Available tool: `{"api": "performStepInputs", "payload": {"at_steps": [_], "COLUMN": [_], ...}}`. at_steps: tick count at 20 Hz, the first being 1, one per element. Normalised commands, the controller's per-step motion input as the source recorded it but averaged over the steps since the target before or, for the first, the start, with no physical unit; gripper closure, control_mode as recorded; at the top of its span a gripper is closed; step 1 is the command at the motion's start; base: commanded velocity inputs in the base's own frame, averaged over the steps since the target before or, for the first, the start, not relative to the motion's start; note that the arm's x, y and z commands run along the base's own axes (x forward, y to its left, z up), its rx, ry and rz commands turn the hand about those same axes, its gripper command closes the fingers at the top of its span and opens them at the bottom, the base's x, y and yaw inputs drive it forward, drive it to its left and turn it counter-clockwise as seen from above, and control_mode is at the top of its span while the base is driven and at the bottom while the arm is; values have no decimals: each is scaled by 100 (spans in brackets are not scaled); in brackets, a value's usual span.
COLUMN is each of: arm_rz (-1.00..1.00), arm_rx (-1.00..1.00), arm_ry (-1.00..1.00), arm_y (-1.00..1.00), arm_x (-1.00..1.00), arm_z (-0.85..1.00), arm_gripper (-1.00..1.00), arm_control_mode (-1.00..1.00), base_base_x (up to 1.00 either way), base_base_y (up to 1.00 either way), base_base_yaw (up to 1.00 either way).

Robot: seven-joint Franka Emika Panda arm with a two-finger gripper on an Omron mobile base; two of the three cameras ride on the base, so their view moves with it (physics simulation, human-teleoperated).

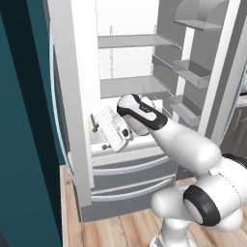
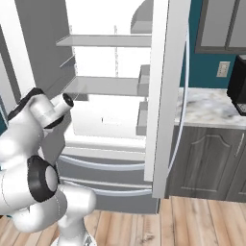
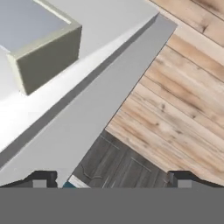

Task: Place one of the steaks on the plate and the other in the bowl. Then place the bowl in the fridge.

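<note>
The fridge (image 1: pixel 130 87) stands with both upper doors swung wide, its upper white shelves (image 2: pixel 105 86) bare where I can see them. My arm reaches in at the level of the lowest shelf, just above the two grey drawers (image 1: pixel 130 169). The gripper (image 1: pixel 96 126) sits near the left inner wall, turned sideways. In the hand view the gripper (image 3: pixel 111 179) is open, with both dark fingertips (image 3: pixel 41 179) apart and nothing between them. Beyond them I see a grey fridge edge (image 3: pixel 109 100) and the floor. The steaks and the plate are out of view, but the bowl stands on the fridge's bottom.
The left door (image 1: pixel 72 96) and the right door with its bins (image 1: pixel 193 72) flank my arm closely. A teal wall (image 1: pixel 24 144) is at far left. Right of the fridge are grey cabinets (image 2: pixel 206 163), a marble counter (image 2: pixel 211 108) and a dark appliance (image 2: pixel 239 84). Wooden floor (image 1: pixel 125 226) lies below.
</note>
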Motion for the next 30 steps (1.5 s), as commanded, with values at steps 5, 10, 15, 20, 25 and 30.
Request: {"api": "performStepInputs", "payload": {"at_steps": [5, 10, 15, 20, 25, 30], "arm_rz": [0, -4, 3, 13, 6, 16], "arm_rx": [0, 0, -13, -39, -64, -64], "arm_ry": [-8, -9, -18, -28, -6, -3], "arm_y": [14, -17, -47, -24, -72, -92], "arm_x": [-47, -53, 23, 11, 0, 7], "arm_z": [13, 18, 28, 16, 0, 0], "arm_gripper": [-100, -100, -100, -100, -100, -100], "arm_control_mode": [-100, -100, -100, -100, -100, -100], "base_base_x": [0, 0, 0, 0, 0, 0], "base_base_y": [0, 0, 0, 0, 0, 0], "base_base_yaw": [0, 0, 0, 0, 0, 0]}}
